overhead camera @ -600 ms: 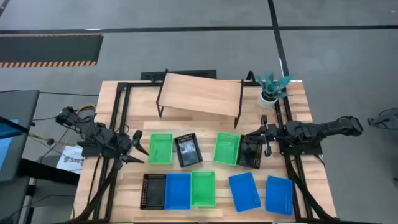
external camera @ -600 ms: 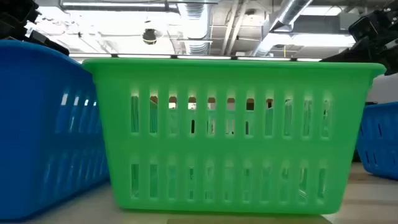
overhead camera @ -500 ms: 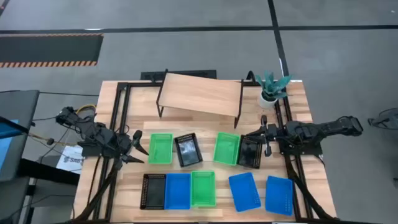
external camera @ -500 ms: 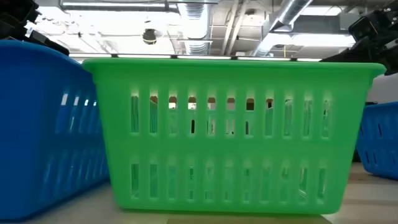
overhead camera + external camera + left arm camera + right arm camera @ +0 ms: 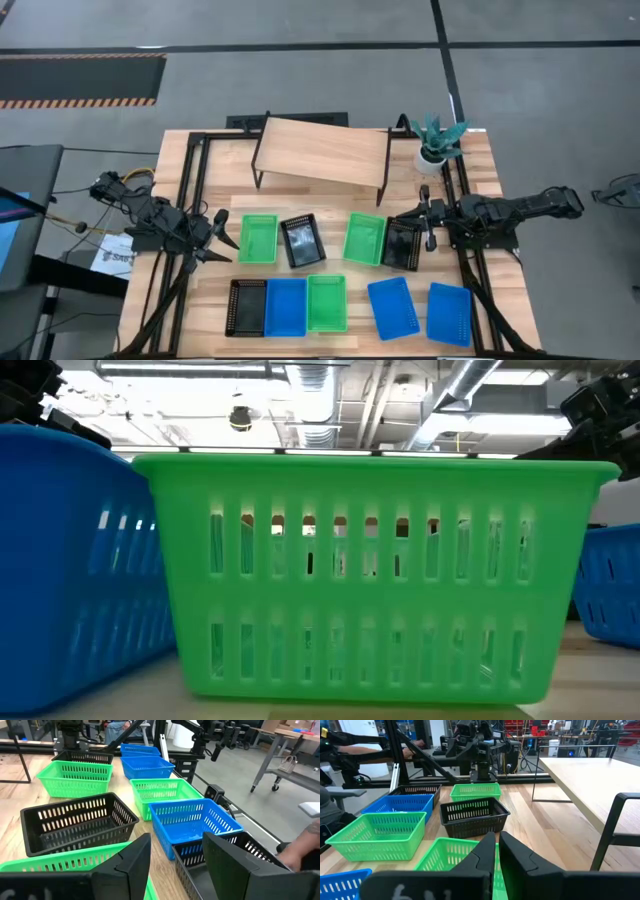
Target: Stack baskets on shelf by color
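Two matte black arms with exposed cables.

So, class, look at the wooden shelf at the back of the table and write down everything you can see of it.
The shelf is a flat rectangular board of pale, smooth wood on thin black metal legs. It stands at the far middle of the slatted table, turned slightly askew. Nothing lies on its top: no basket has been stacked there yet. A small potted plant stands apart to one side, and the nearest green basket sits in front of it without touching. Only the right gripper is near it.
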`<move>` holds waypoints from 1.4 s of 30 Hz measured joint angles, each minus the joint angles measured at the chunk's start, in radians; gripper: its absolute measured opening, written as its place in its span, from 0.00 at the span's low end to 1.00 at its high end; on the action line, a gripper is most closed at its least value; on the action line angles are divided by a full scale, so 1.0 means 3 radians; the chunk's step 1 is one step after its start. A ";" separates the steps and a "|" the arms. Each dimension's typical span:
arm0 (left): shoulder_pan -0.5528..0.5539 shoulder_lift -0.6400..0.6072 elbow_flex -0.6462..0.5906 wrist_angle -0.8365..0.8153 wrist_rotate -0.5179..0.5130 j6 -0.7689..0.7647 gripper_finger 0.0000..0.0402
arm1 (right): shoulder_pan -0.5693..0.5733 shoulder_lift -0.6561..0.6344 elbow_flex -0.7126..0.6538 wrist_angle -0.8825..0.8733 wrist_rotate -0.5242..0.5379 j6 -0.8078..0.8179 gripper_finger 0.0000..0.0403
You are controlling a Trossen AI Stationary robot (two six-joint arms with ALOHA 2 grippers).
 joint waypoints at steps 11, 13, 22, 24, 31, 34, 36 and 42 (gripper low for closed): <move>0.0000 0.0000 0.0001 0.0000 0.0000 -0.0001 0.42 | 0.0001 0.0000 0.0001 0.0000 0.0000 -0.0001 0.13; 0.0001 0.0000 0.0000 0.0000 0.0001 0.0000 0.42 | 0.0001 0.0000 0.0000 0.0000 0.0000 0.0000 0.13; 0.0000 -0.0001 0.0001 0.0000 0.0000 -0.0001 0.42 | 0.0000 0.0001 0.0001 0.0000 0.0000 -0.0001 0.13; 0.0001 0.0000 0.0000 0.0000 0.0001 0.0000 0.42 | 0.0001 0.0000 0.0001 0.0000 0.0000 0.0000 0.13; 0.0000 0.0000 -0.0005 0.0077 -0.0222 0.0623 0.42 | 0.0000 0.0000 0.0001 0.0001 0.0000 0.0002 0.13; 0.0001 0.0000 -0.0006 0.0076 -0.0280 0.0831 0.42 | 0.0016 0.0000 0.0000 0.0008 0.0000 0.0362 0.13; 0.0001 0.0000 -0.0006 0.0077 -0.0310 0.1066 0.42 | 0.0039 0.0001 0.0000 0.0022 0.0001 0.0870 0.13; 0.0001 0.0000 -0.0019 0.0211 -0.0355 0.1785 0.42 | 0.0045 0.0000 0.0001 0.0080 0.0015 0.1432 0.13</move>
